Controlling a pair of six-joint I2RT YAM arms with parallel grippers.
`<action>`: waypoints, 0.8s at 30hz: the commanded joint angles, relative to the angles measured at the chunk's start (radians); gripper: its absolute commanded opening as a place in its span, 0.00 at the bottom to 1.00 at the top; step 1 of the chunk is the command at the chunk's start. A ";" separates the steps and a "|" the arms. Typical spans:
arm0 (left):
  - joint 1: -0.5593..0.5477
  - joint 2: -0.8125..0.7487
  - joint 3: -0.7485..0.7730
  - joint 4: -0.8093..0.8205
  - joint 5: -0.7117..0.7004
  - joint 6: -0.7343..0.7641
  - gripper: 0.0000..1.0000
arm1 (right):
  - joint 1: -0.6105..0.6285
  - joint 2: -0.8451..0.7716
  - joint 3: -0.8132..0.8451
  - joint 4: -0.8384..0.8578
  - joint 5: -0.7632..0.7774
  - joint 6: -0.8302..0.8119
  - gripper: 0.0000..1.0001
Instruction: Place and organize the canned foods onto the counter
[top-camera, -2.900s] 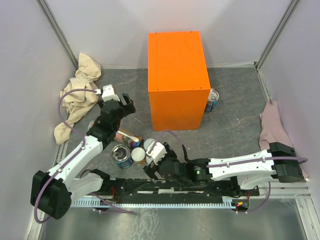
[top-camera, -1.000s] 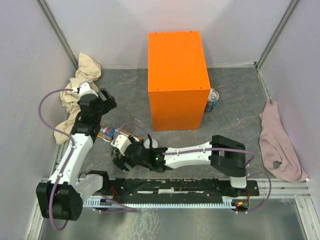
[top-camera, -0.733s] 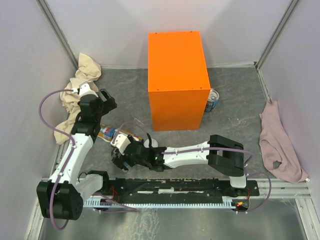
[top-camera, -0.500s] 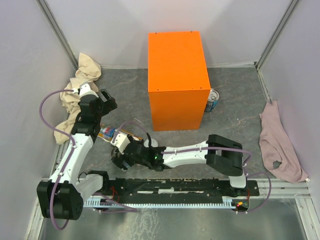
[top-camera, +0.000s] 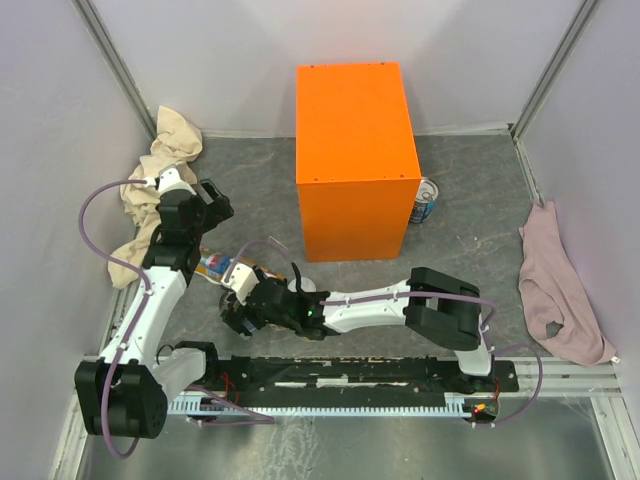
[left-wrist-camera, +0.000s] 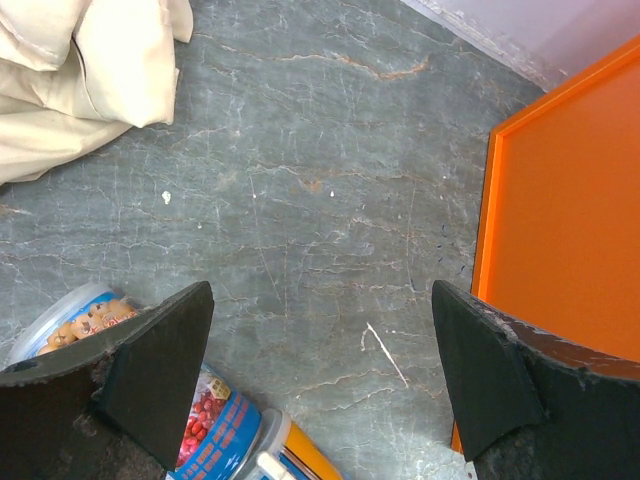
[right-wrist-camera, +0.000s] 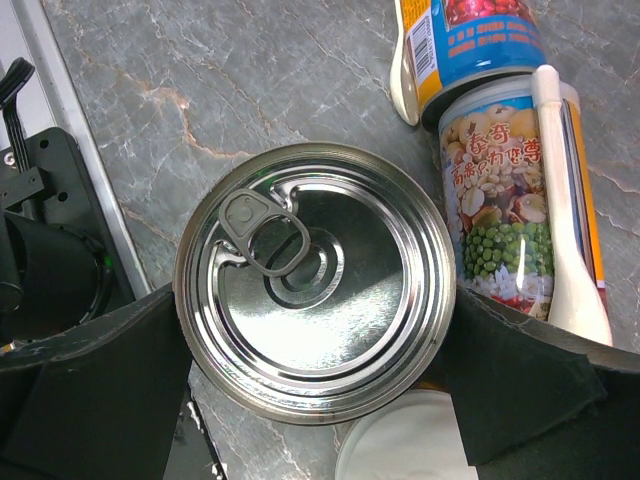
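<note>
Right gripper (right-wrist-camera: 305, 380): gaping wide astride silver-topped tin (right-wrist-camera: 312, 282), its sides hiding beneath; white lid (right-wrist-camera: 400, 445) running off-frame. Left gripper (left-wrist-camera: 320, 385): gaping, empty.

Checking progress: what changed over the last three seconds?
The right tool swung left and now straddles the silver-topped tin, jaws open. The left tool pulled back toward the beige cloth, open. The orange box and the can beside it stayed put.

Six cans (right-wrist-camera: 315, 280) by my count (four crowded at the right gripper (right-wrist-camera: 315, 345)), one orange box (top-camera: 355, 150), one beige cloth (top-camera: 160, 190), one pink cloth (top-camera: 555, 285)
</note>
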 joint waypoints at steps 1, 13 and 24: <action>0.006 -0.001 -0.003 0.050 0.022 -0.001 0.96 | -0.010 0.024 0.030 0.075 -0.020 -0.019 0.98; 0.013 -0.012 -0.014 0.053 0.025 0.000 0.96 | -0.011 0.016 -0.012 0.113 -0.066 -0.029 0.33; 0.015 -0.024 -0.025 0.058 0.019 -0.008 0.96 | -0.011 -0.035 -0.037 0.112 -0.062 -0.046 0.02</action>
